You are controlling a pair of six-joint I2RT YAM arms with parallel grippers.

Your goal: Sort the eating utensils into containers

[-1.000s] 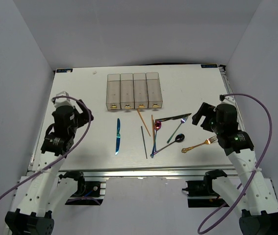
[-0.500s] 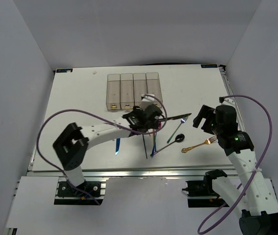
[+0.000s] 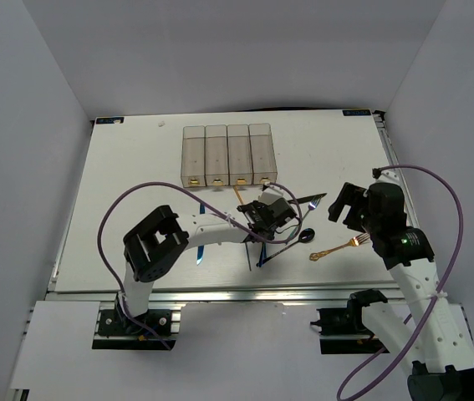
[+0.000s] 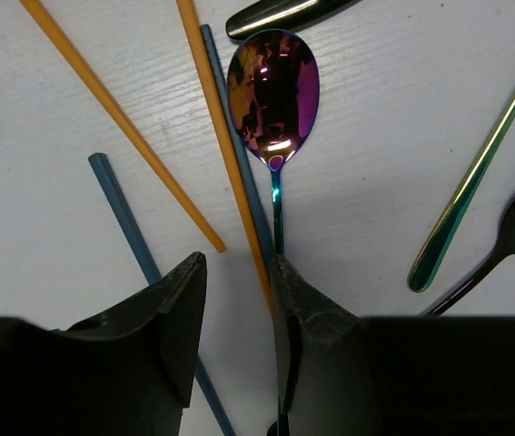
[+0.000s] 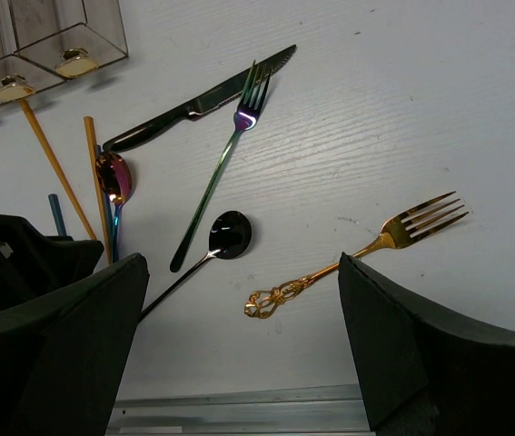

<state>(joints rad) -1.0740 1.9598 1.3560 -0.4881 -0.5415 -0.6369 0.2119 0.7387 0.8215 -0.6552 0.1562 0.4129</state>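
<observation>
The eating utensils lie in a loose pile right of centre. My left gripper (image 4: pixel 236 263) (image 3: pixel 270 219) is low over the pile, its jaws partly closed with table and part of a blue chopstick showing between them. An orange chopstick (image 4: pixel 225 145) ends against its right finger (image 4: pixel 298 309). The handle of the purple iridescent spoon (image 4: pixel 273 95) passes under that finger. Blue chopsticks (image 4: pixel 121 204) lie alongside. My right gripper (image 5: pixel 242 268) (image 3: pixel 345 205) hangs wide open above the gold fork (image 5: pixel 357 259) and black spoon (image 5: pixel 230 234). The containers (image 3: pixel 228 154) stand at the back.
A black knife (image 5: pixel 203 104) and an iridescent fork (image 5: pixel 225 163) cross near the containers' front ends (image 5: pixel 66 36). A blue knife (image 3: pixel 199 255) shows partly under the left arm. The table's front rail (image 5: pixel 239 413) runs just below the right gripper.
My left arm has swung from the table's left side to the middle and come down over the pile, its jaws narrowing. The right arm has barely moved.
</observation>
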